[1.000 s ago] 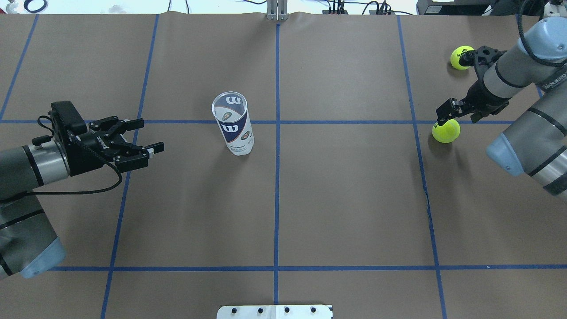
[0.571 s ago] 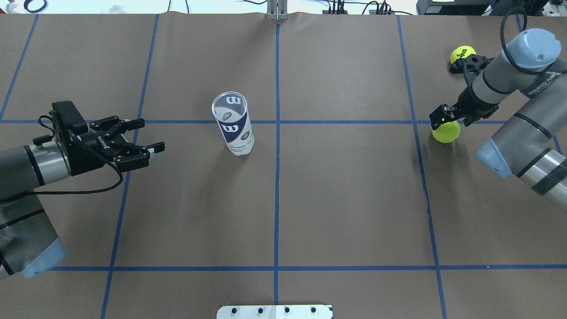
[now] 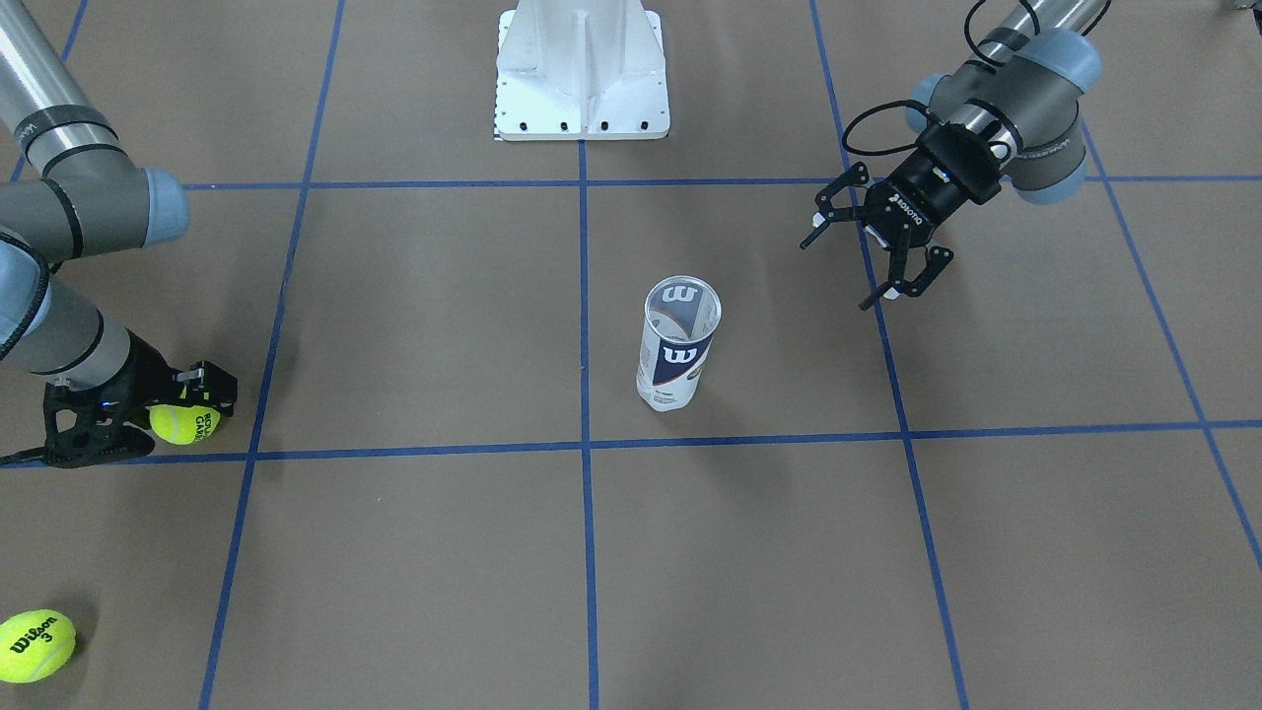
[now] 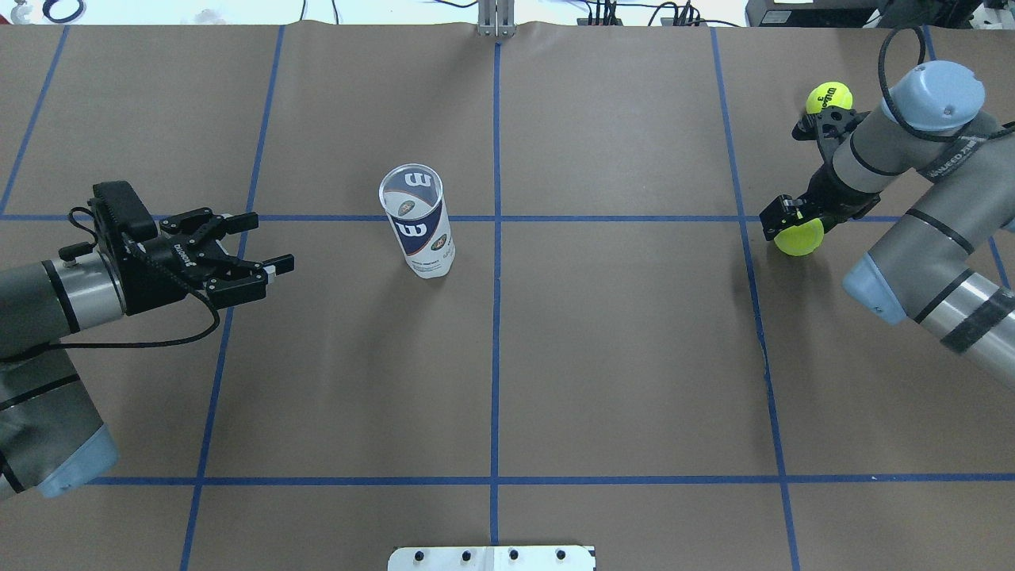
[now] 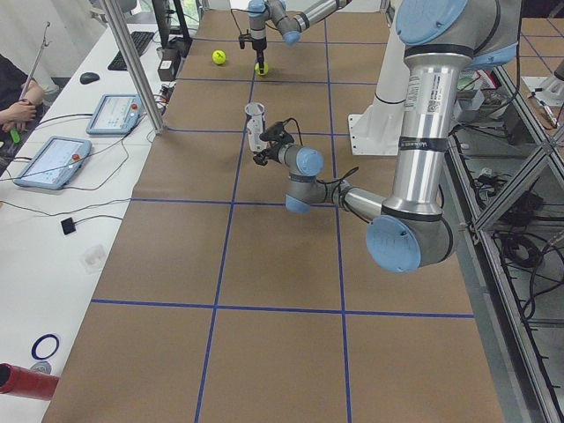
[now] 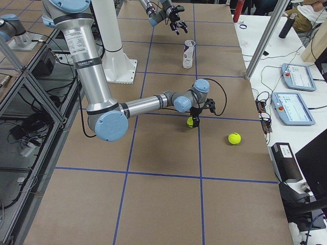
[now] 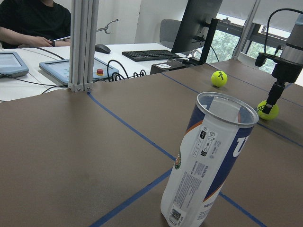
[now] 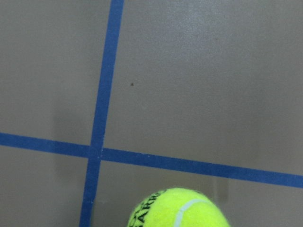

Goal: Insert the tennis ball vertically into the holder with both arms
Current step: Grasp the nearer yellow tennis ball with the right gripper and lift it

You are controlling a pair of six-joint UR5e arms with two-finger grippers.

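Note:
The holder (image 4: 420, 230) is a clear tube with a navy and white "W" label. It stands upright and open-topped near the table's middle, and shows in the front view (image 3: 678, 350) and close in the left wrist view (image 7: 213, 161). My left gripper (image 4: 272, 239) is open and empty, level with the holder and well to its left. A yellow-green tennis ball (image 4: 801, 239) lies on the table at the right. My right gripper (image 4: 793, 226) points down over it, fingers open on either side (image 3: 177, 404). The ball fills the bottom of the right wrist view (image 8: 180, 210).
A second tennis ball (image 4: 829, 97) lies farther back at the right, near the right wrist. The white pedestal base (image 3: 582, 69) stands at the robot's side of the table. Blue tape lines cross the brown paper. Operators' tablets and desks (image 6: 291, 76) lie beyond the far edge.
My right arm has swung its wrist upright and brought the gripper down over the near ball. The ball, the holder and the left arm have not moved.

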